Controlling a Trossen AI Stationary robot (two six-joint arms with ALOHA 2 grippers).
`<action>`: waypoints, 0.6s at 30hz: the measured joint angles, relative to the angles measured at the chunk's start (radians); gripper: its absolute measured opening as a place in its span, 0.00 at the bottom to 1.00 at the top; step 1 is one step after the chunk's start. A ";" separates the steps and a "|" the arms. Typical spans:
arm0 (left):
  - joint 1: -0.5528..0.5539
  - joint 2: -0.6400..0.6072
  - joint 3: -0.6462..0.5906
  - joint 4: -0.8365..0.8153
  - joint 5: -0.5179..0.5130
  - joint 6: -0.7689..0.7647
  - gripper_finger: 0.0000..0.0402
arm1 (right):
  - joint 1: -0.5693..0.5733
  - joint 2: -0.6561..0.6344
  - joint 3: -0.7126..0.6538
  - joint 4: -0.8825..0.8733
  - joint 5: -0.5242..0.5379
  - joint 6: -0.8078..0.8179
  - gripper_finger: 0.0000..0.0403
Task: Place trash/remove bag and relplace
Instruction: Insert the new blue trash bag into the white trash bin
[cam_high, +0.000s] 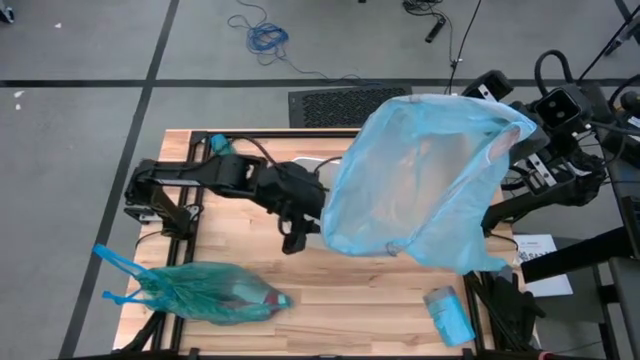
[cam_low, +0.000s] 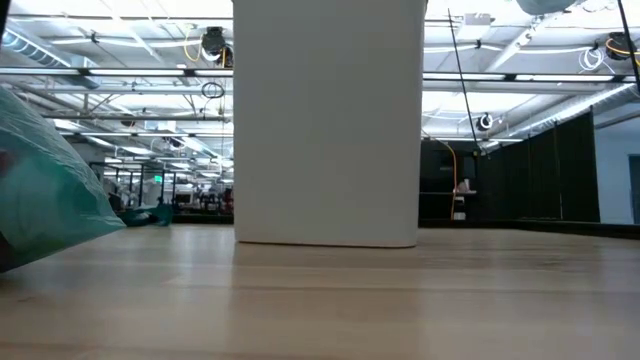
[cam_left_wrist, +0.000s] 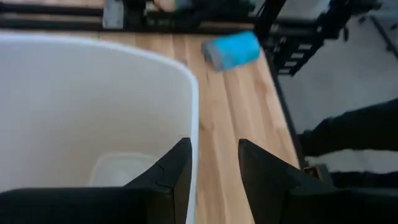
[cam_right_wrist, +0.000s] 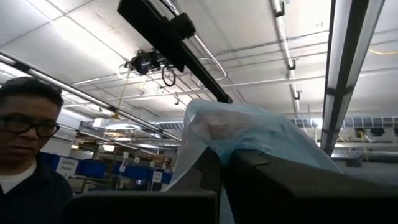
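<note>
Blue bag (cam_high: 430, 180) in right fingers (cam_right_wrist: 214, 165) | left fingers (cam_left_wrist: 214, 168) at white bin (cam_left_wrist: 81, 106) rim

Light wooden table (cam_high: 340, 290) with a white bin (cam_low: 327, 120) standing around the middle, a tied-off teal bag of trash (cam_high: 205, 293) lying near the front left, and a small blue roll (cam_high: 448, 314) front right.

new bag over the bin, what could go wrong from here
1. The right gripper appears to pinch only one part of the fresh blue bag, so it could slip out.
2. The bag billows wide over the white bin while the left gripper is open at the bin's rim; the mouth may miss the rim.
3. The full tied bag lies near the table edge.
</note>
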 joint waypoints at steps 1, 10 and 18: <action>0.000 -0.003 0.011 -0.001 0.000 0.000 0.32 | -0.004 0.005 0.009 0.001 -0.006 0.000 0.00; 0.002 -0.035 0.114 -0.004 -0.025 0.001 0.32 | -0.028 0.084 0.085 -0.035 -0.029 0.011 0.00; 0.002 -0.072 0.161 0.112 -0.087 0.045 0.32 | -0.100 0.205 0.230 -0.081 -0.111 0.095 0.00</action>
